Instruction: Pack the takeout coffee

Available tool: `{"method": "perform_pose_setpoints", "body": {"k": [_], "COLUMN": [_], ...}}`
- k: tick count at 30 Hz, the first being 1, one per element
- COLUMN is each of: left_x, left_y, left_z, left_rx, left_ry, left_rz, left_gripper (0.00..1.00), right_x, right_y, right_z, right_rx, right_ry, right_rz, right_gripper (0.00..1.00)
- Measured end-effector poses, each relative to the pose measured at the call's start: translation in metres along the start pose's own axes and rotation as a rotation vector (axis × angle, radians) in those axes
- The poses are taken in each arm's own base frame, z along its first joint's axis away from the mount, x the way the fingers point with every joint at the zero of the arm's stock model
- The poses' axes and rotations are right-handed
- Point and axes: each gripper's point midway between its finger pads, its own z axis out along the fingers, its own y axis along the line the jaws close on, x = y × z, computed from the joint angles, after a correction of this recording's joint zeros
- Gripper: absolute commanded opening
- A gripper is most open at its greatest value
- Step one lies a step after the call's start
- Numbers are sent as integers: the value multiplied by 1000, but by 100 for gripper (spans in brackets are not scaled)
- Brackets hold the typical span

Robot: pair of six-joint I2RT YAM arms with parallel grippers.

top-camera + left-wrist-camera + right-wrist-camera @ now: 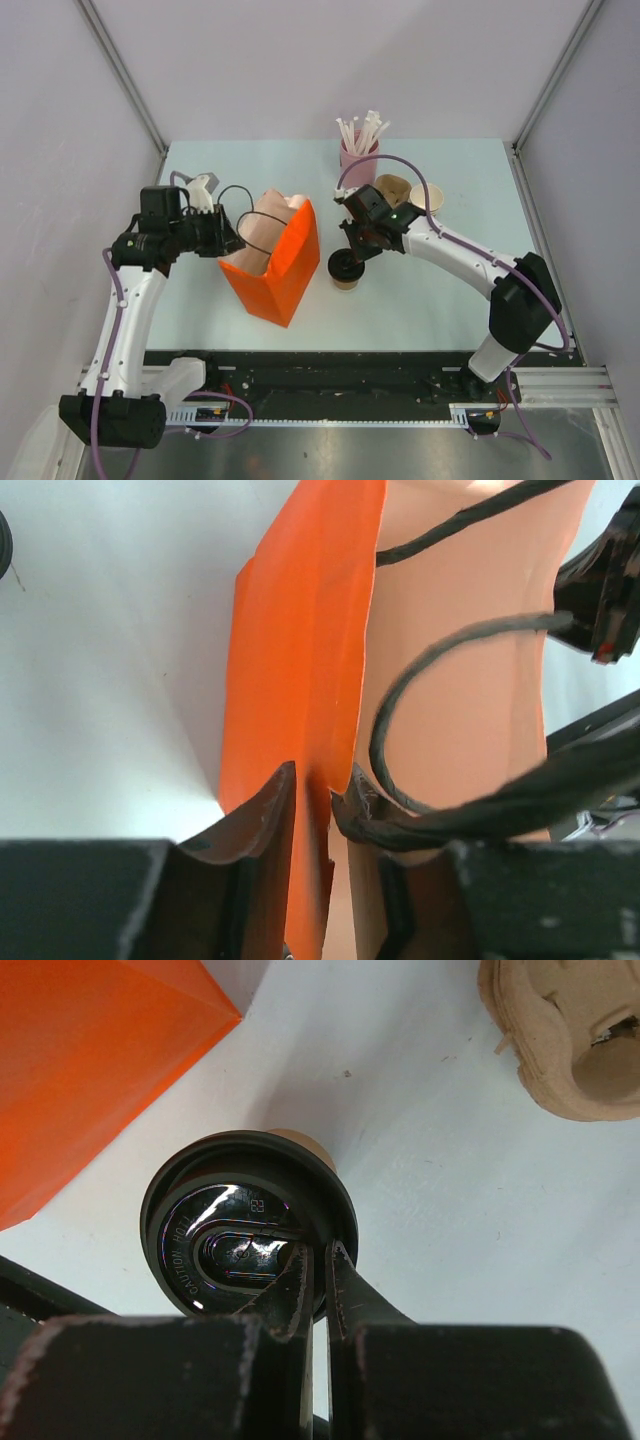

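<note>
The takeout coffee [346, 268], a kraft-brown cup with a black lid [240, 1230], is just right of the orange paper bag [280, 270]. My right gripper [358, 252] is shut on the lid's near rim, one finger inside and one outside in the right wrist view [318, 1255]. I cannot tell if the cup is off the table. My left gripper [232, 240] is slightly open around the bag's left wall at its open top, as the left wrist view [322, 785] shows. The bag [300, 660] stands upright and open, its black cord handles [400, 690] hanging loose.
A pink cup of white straws [357, 155] stands at the back. The brown pulp cup carrier [392, 188] and a lidless paper cup [427, 197] sit behind my right gripper. The carrier also shows in the right wrist view [570, 1030].
</note>
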Motion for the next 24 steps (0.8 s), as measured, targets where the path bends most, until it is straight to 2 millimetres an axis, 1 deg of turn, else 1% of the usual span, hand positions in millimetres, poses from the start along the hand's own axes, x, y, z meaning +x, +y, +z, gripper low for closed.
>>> {"method": "perform_pose_setpoints", "body": {"k": [3, 4, 7, 9, 10, 12, 13, 16, 20, 24], "left_x": [0, 0, 0, -1, -2, -3, -3, 2, 9, 14], "left_y": [0, 0, 0, -1, -1, -2, -3, -6, -7, -8], "left_z": [1, 1, 0, -1, -2, -3, -4, -5, -10, -14], "left_rx": [3, 4, 6, 8, 10, 14, 22, 45, 58, 66], "left_ry": [3, 3, 4, 3, 1, -1, 0, 13, 35, 63], "left_rz": [10, 13, 31, 46, 55, 76, 89, 138, 204, 255], "left_gripper": [44, 49, 56, 56, 59, 61, 64, 68, 68, 71], "right_x": [-2, -2, -6, -8, -10, -14, -16, -19, -22, -23], "right_y": [-1, -2, -3, -6, -8, -15, -19, -29, -33, -29], "right_z": [-4, -6, -14, -21, -26, -35, -39, -48, -52, -53], "right_rx": [0, -1, -3, -4, -5, 0, 5, 20, 19, -27], "right_ry": [-9, -13, -33, -48, -58, -76, -86, -108, -122, -121], "right_rz": [-6, -8, -18, -16, -12, 5, 14, 33, 43, 67], "right_gripper": [0, 0, 0, 0, 0, 0, 0, 0, 0, 0]}}
